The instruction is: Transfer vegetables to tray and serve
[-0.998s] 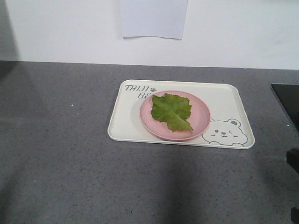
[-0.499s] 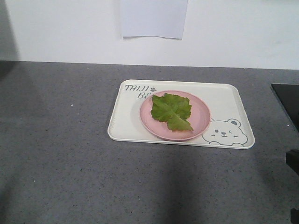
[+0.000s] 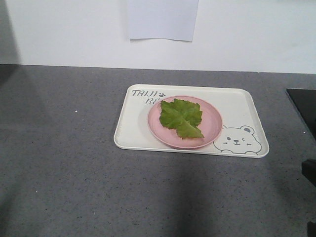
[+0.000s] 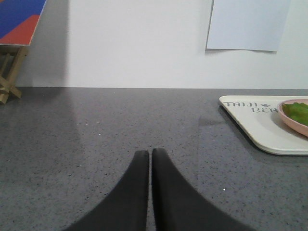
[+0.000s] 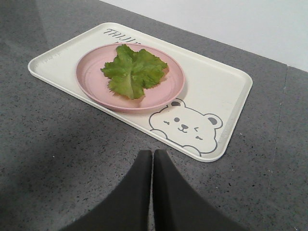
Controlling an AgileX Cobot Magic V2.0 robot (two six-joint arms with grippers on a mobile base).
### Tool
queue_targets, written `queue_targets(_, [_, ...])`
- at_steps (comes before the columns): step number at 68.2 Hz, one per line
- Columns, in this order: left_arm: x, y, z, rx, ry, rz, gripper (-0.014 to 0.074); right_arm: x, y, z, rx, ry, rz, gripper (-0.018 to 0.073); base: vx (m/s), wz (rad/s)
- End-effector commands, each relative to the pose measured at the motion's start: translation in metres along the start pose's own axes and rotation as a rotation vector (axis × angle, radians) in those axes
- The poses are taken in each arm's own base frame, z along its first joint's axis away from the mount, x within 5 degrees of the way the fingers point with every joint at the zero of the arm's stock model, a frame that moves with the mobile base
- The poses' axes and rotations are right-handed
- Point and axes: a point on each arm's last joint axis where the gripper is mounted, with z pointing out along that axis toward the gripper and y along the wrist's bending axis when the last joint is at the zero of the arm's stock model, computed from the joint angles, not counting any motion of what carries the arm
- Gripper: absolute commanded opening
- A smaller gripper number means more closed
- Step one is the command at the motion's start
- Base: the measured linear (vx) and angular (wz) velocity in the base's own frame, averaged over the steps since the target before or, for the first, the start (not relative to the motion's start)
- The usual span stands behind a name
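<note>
1. No displacement of the tray [image 3: 237, 106], pink plate [image 3: 213, 123] or lettuce leaf [image 3: 181, 117] is detected against the earlier front views.
2. The right gripper [image 5: 152, 155] is seen with fingers pressed together, empty, nearer the camera than the tray's bear-drawing corner.
3. The left gripper [image 4: 150, 154] is likewise closed on nothing, well apart from the tray's lettered end.
4. The lettuce leaf is located on the pink plate, which rests on the tray.
5. In the front view, the leaf's long axis is laid diagonally; its paler rib end is directed toward the bear drawing [image 3: 239, 139].
</note>
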Motion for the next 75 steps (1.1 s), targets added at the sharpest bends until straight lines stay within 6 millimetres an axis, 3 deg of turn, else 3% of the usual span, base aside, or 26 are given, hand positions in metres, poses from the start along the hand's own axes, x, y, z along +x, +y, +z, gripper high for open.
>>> queue_targets(1, [0.002, 0.0, 0.0, 0.005, -0.059, -0.011, -0.0006, -0.012, -0.003, -0.003, 0.032, -0.065, 0.009, -0.0003, 0.0, 0.0])
queue_targets(37, [0.002, 0.0, 0.0, 0.005, -0.059, -0.011, -0.0006, -0.009, -0.004, -0.002, 0.039, -0.057, 0.003, -0.0003, 0.0, 0.0])
queue_targets(46, [0.002, 0.0, 0.0, 0.005, -0.059, -0.011, -0.0006, 0.009, -0.001, -0.004, 0.07, -0.035, -0.011, -0.0003, 0.0, 0.0])
queue_targets(61, [0.002, 0.0, 0.0, 0.005, -0.059, -0.011, -0.0006, 0.048, 0.005, -0.019, 0.211, -0.195, 0.071, -0.0003, 0.0, 0.0])
queue_targets(75, [0.002, 0.0, 0.0, 0.005, -0.059, -0.011, -0.0006, 0.082, 0.001, -0.019, 0.332, -0.323, 0.269, -0.0003, 0.0, 0.0])
